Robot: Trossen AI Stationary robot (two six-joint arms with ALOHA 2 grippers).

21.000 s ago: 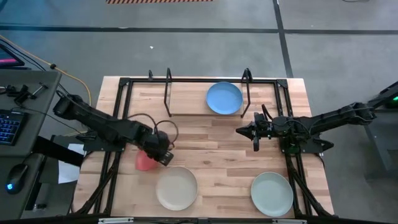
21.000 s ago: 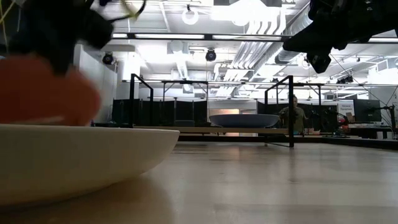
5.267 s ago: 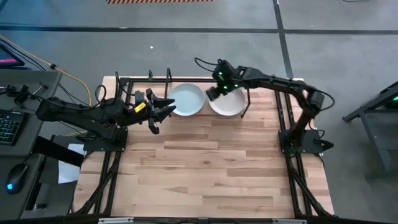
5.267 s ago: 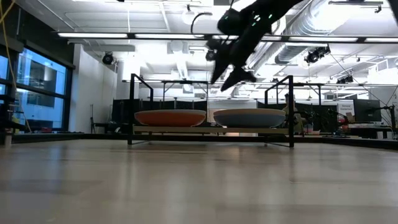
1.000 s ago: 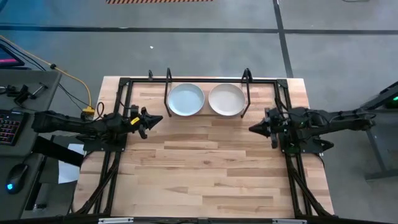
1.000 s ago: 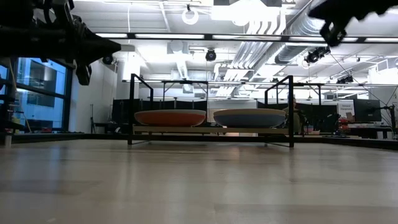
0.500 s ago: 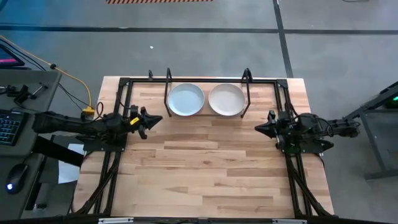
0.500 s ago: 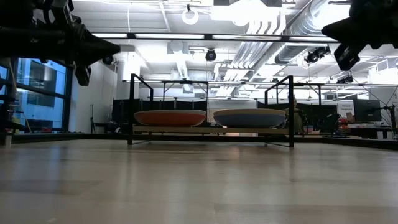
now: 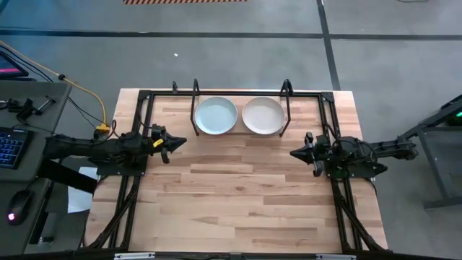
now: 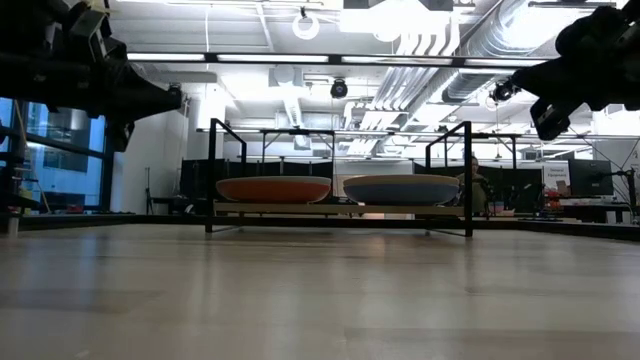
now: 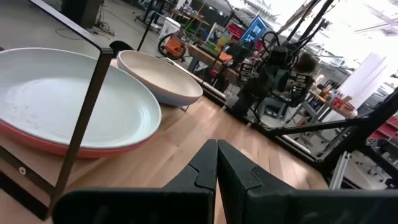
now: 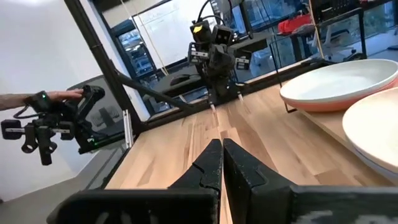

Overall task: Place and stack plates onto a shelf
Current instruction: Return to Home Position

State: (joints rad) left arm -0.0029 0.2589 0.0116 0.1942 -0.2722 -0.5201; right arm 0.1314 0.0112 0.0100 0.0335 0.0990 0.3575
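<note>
The black rod shelf (image 9: 286, 92) stands at the table's far edge and carries two stacks. In the left stack a pale green plate (image 9: 216, 115) lies in the red plate (image 10: 273, 190). In the right stack the cream plate (image 9: 263, 115) lies in the blue plate (image 10: 400, 189). My left gripper (image 9: 182, 141) hovers shut over the table's left side, pointing right, short of the shelf (image 11: 93, 93). My right gripper (image 9: 291, 152) hovers shut at the right side, pointing left. Both hold nothing; their fingertips meet in the wrist views (image 11: 216, 144) (image 12: 221, 142).
A larger black frame (image 9: 137, 123) edges the table. Bare wood (image 9: 238, 195) spreads from the shelf to the near edge between the arms. A desk with a keyboard (image 9: 11, 148) stands left of the table. In the right wrist view, a person's hand (image 12: 59, 96) rests on a device beyond the table.
My right gripper has moved a little sideways over the table's right side. My left gripper has risen a little and moved toward the far edge. Both stayed shut. The plates now lie in two stacks on the shelf.
</note>
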